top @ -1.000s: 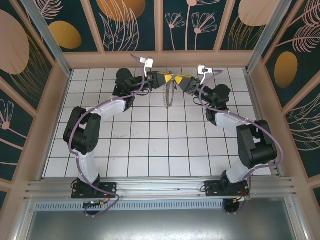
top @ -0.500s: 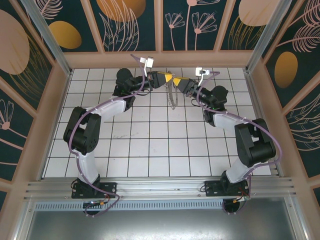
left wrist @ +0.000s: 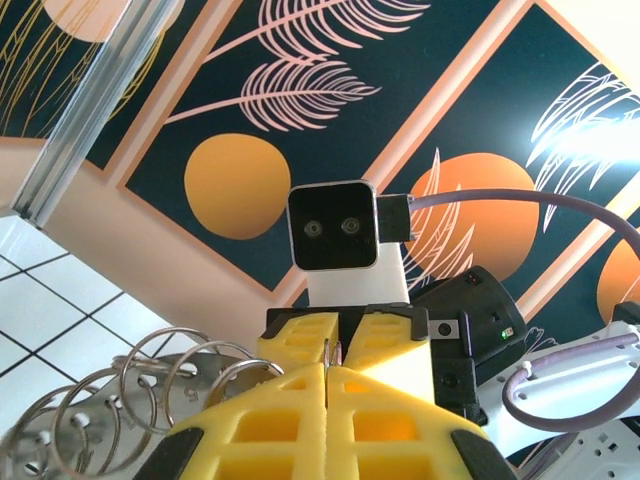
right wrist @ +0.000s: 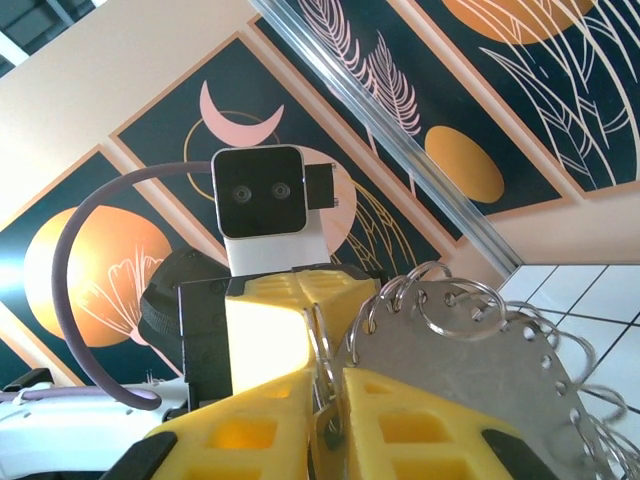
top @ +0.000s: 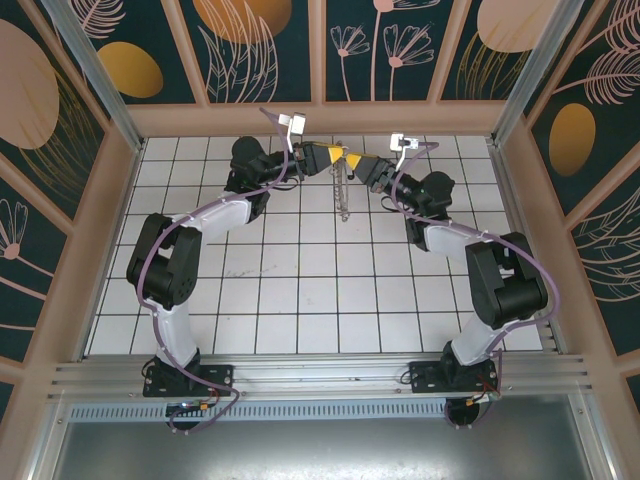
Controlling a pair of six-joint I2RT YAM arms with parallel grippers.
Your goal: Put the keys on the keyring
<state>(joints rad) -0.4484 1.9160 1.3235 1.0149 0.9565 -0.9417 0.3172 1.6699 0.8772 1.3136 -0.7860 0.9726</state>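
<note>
The keyring (top: 342,196) hangs edge-on below the two grippers at the back of the table. It is a grey metal plate (right wrist: 470,350) fringed with several small split rings (left wrist: 150,385). My left gripper (top: 336,154) (left wrist: 335,368) is shut on a thin double wire ring of it. My right gripper (top: 353,161) (right wrist: 328,385) faces it tip to tip, its jaws still slightly open around the same wire. A small metal piece with a hole (right wrist: 326,426), apparently the key, sits between the right fingers on that wire. The plate lies against the right finger's outer side.
White tiled table (top: 300,280) with wooden walls and patterned panels at the back and sides. Both arms reach inward from left and right, with their elbows over the middle rows of tiles. An aluminium rail (top: 320,375) runs along the near edge.
My right gripper has moved left up to the left gripper's tips and its jaws have narrowed around the wire. The hanging keyring has turned more edge-on. The left arm stayed put.
</note>
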